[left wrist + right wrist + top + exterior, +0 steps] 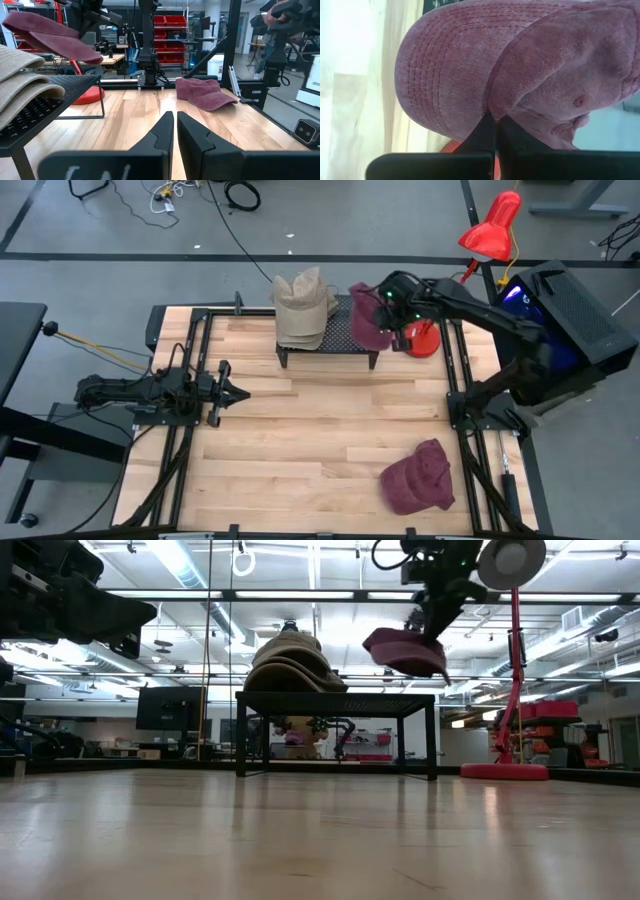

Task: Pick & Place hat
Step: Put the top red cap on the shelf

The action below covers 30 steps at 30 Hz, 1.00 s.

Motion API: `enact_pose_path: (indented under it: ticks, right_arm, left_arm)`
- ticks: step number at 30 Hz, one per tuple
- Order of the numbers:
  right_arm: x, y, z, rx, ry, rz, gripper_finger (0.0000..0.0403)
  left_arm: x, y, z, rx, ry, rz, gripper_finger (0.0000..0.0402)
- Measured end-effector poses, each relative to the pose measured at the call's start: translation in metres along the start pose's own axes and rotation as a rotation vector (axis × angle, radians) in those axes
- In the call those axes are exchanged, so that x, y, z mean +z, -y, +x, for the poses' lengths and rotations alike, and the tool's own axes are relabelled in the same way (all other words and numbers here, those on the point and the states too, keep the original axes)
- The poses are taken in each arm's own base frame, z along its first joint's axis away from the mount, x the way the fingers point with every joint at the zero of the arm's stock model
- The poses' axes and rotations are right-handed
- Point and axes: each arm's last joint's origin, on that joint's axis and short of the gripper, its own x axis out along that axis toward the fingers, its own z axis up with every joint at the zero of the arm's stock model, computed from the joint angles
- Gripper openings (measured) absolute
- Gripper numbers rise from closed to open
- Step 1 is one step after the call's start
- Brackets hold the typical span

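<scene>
My right gripper point(385, 308) is at the far side of the table, over the right end of the black mesh rack point(345, 330), shut on a maroon cap point(368, 320). In the low view this cap point(405, 652) hangs above the rack top point(335, 695). A stack of beige caps point(303, 305) rests on the rack's left half. A second maroon cap point(420, 477) lies on the table at the near right, crown up. My left gripper point(235, 392) waits shut, high over the table's left side. My right gripper pinches the maroon cap between its two fingers at the seam where the brim meets the crown point(492, 107). The fingers point(485, 130) come from above. The cap is lifted clear of the rack and hangs below them, brim about level.
A red desk lamp stands by the rack's right end, base point(425, 340) on the table, head point(490, 225) beyond the far edge. Black frame rails point(455, 380) run along the table's sides. Bare wood point(320, 420) lies between the rack and the near cap.
</scene>
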Motion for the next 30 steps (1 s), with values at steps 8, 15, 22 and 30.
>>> enact_pose_path:
  ticks: [8, 15, 22, 30]
  right_arm:
    - [0.008, 0.011, 0.024, 0.015, 0.011, 0.08, 0.0]
    - [0.018, 0.017, 0.027, 0.038, 0.047, 0.113, 0.0]
    - [0.026, 0.022, 0.027, 0.04, 0.07, 0.075, 0.0]
    - [0.03, 0.022, 0.041, 0.076, 0.054, 0.056, 0.0]
  left_arm:
    - [0.0, 0.0, 0.0, 0.0, 0.001, 0.0, 0.003]
    - [0.0, 0.0, 0.0, 0.0, 0.001, 0.0, 0.003]
    - [0.0, 0.0, 0.0, 0.0, 0.0, 0.0, 0.003]
    - [0.0, 0.0, 0.0, 0.0, 0.0, 0.0, 0.003]
